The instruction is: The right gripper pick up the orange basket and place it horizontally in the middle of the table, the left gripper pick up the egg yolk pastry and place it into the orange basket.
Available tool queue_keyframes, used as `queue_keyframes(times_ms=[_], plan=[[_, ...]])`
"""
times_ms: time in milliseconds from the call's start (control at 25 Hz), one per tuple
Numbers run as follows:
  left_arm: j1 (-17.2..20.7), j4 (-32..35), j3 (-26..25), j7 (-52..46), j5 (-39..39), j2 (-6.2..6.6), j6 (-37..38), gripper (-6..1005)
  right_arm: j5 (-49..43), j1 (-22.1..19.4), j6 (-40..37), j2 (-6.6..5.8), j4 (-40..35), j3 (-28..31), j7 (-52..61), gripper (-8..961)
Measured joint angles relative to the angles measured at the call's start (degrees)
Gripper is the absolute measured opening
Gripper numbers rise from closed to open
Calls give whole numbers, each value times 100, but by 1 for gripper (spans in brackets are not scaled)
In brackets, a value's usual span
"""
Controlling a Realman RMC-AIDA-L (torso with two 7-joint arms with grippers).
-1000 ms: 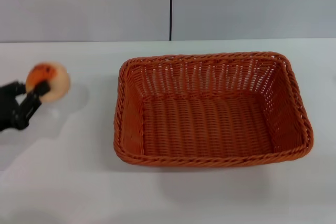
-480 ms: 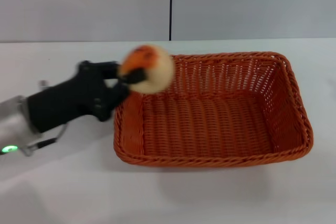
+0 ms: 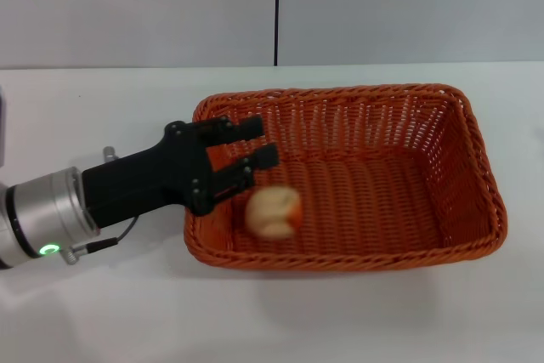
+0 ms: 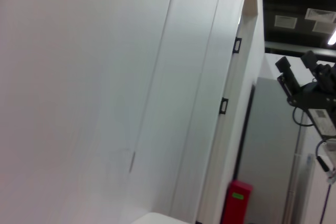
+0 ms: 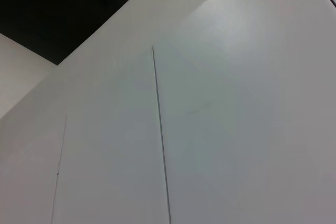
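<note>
The orange basket (image 3: 442, 167) lies lengthwise in the middle of the white table (image 3: 127, 312) in the head view. The egg yolk pastry (image 3: 273, 212) sits inside it, on the basket floor near the left front corner, its glazed side turned right. My left gripper (image 3: 257, 144) reaches over the basket's left rim, open, with nothing between its fingers, just above and left of the pastry. The right gripper is out of the head view. The left wrist view shows walls, room fittings and the right gripper; the right one shows only walls and ceiling.
A grey wall with a dark vertical seam (image 3: 277, 10) runs behind the table. Bare white tabletop lies in front of the basket and to both of its sides.
My left gripper carried the pastry from the far left over the basket's left rim, then opened. The pastry dropped onto the basket floor.
</note>
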Motion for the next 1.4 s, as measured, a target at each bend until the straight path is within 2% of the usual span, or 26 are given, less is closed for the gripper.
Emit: queue_keyframes(times_ms=[200, 400, 480, 600, 640, 680, 720, 840, 1040, 1200, 1400], plan=[[282, -246, -46, -23, -217, 42, -5, 394, 0, 0, 1, -9, 0, 9, -3, 589], [1103, -1035, -56, -49, -1247, 63, -39, 590, 0, -49, 50, -19, 1, 113, -130, 592], [1532, -1337, -139, -25, -1737, 61, 19, 811, 0, -98, 58, -19, 71, 337, -212, 593], [1910, -1474, -581, 31, -2146, 61, 57, 810, -5, -181, 63, -1, 260, 686, -474, 594], [1910, -1474, -581, 31, -2146, 61, 57, 810, -5, -209, 63, 7, 328, 788, -617, 595], [2014, -1475, -797, 55, -2224, 62, 58, 810, -3, -241, 66, 19, 458, 897, -845, 596], [2179, -1402, -1413, 146, -2293, 56, 56, 810, 7, -248, 67, 25, 614, 1006, -1048, 596], [2412, -1218, -1912, 294, -2477, 43, 68, 810, 40, -170, 70, 29, 1363, 1589, -1582, 598], [2684, -685, -1983, 807, -3224, 42, 212, 810, 48, 42, 92, 29, 2666, 2899, -2342, 601], [2747, -359, -1986, 1238, -3453, 40, 250, 810, 50, 87, 138, 29, 2944, 3164, -2536, 603], [2723, -81, -1990, 1436, -3531, 30, 313, 810, 49, 128, 268, 29, 3040, 3204, -2597, 606]])
